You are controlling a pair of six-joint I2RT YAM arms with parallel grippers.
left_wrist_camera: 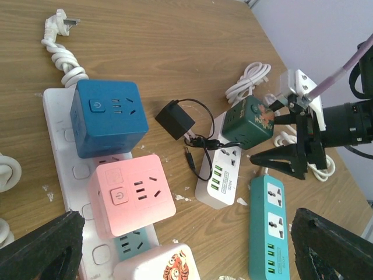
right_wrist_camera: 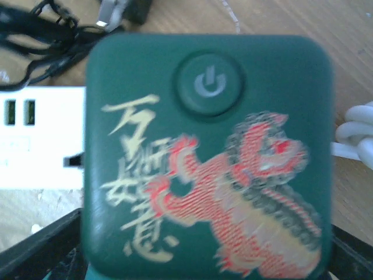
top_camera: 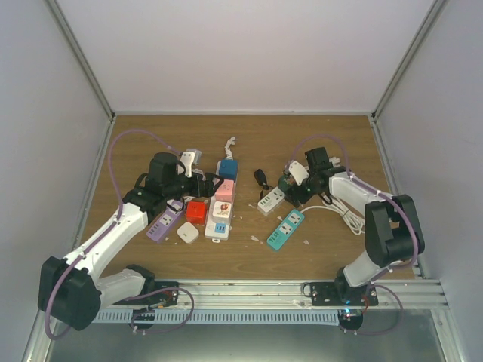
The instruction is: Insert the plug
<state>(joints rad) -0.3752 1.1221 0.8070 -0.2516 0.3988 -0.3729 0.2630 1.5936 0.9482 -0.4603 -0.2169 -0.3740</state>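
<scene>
My right gripper (top_camera: pixel 293 181) is open over a dark green cube plug (top_camera: pixel 286 183) with a red lion print. The cube fills the right wrist view (right_wrist_camera: pixel 207 157), with my fingers (right_wrist_camera: pixel 41 251) at its sides. In the left wrist view the cube (left_wrist_camera: pixel 252 121) sits on the far end of a small white power strip (left_wrist_camera: pixel 220 175), which also shows in the top view (top_camera: pixel 270 200) and the right wrist view (right_wrist_camera: pixel 41 140). My left gripper (left_wrist_camera: pixel 186 233) is open and empty above a long white strip (left_wrist_camera: pixel 58 146) carrying a blue cube (left_wrist_camera: pixel 108 116) and a pink cube (left_wrist_camera: pixel 131 192).
A teal strip (left_wrist_camera: pixel 268 227) lies right of the small white one. A black adapter (left_wrist_camera: pixel 175 119) with its cord lies beside it. A white tiger-print cube (left_wrist_camera: pixel 157 265), a red cube (top_camera: pixel 196 211), a purple strip (top_camera: pixel 164 222) and a coiled white cable (top_camera: pixel 343 215) lie around.
</scene>
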